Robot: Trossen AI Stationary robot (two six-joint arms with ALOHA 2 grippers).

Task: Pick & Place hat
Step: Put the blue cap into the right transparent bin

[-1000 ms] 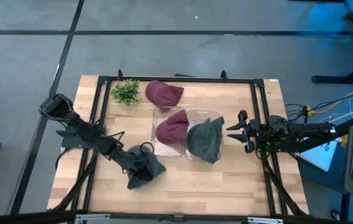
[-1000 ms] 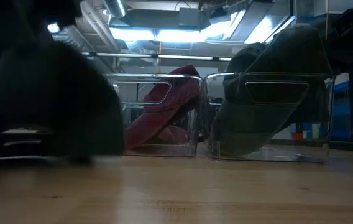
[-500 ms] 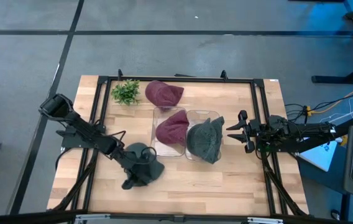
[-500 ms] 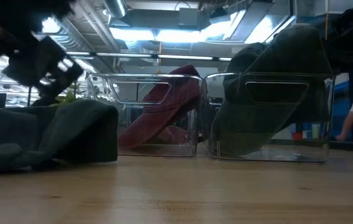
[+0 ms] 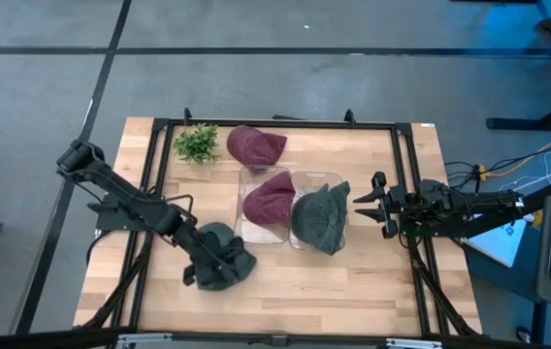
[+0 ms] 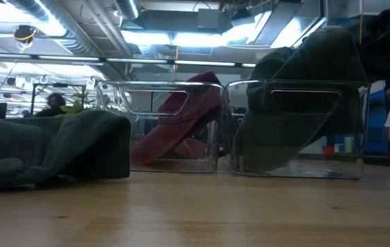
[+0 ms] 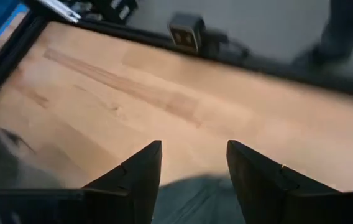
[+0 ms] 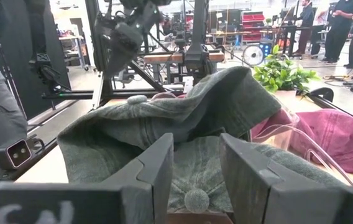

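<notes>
A grey hat [image 5: 227, 269] lies crumpled on the wooden table near its front edge, left of the clear bins; it also shows in the low view [image 6: 58, 147]. My left gripper [image 5: 196, 273] hovers open over the hat's left side, and a strip of the hat [image 7: 195, 196] shows between its fingers. A second grey hat [image 5: 320, 217] leans over the rim of the right clear bin [image 6: 298, 130]. My right gripper [image 5: 365, 206] stands open just right of that hat, whose crown [image 8: 195, 186] is close in front of its fingers.
A maroon hat [image 5: 268, 199] lies in the left clear bin [image 6: 174, 127]. Another maroon hat [image 5: 254, 145] and a small green plant [image 5: 196, 142] sit at the table's far side. A black frame [image 5: 406, 174] borders the tabletop. People move in the room behind.
My left gripper has opened and let go of the grey hat, then risen out of the low view. The hat has dropped and settled in a heap on the table.
</notes>
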